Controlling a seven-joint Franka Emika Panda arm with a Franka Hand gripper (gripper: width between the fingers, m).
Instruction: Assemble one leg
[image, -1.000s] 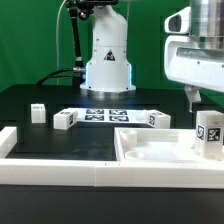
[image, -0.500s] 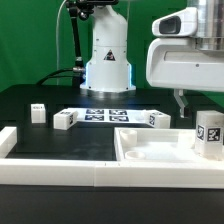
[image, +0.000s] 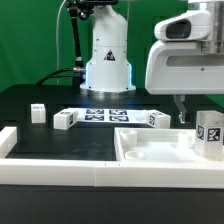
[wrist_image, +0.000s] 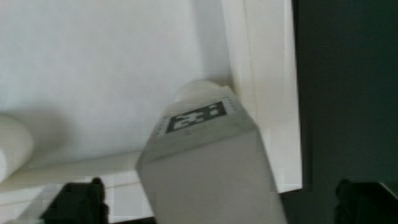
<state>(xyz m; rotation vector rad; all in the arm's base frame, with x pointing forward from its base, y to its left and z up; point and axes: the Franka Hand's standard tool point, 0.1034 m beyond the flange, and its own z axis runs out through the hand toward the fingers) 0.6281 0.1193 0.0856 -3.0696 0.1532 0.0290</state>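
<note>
One black table is recorded as the work surface, backed by a green screen. The arm's white base is seen standing at the far side of the table, and the wrist housing is seen hanging over the exterior view's right. A white rail is noted along the near edge of the table, turned up at the exterior view's left. A large white panel with shallow recesses is found lying flat at the near right of the exterior view. The marker board is seen flat on the table in front of the base. Three small white tagged pieces are noted on the table: a first block well to the exterior view's left, a second block just beside the marker board's left end, and a third block at its right end.

The leg is found standing upright on the panel, close by the raised rim, with its tag turned toward the exterior camera. In the wrist view the leg is seen between the two dark fingertips, with clear space left on both sides. The gripper is recorded as spread wide above the leg, with nothing held and no contact seen.
</note>
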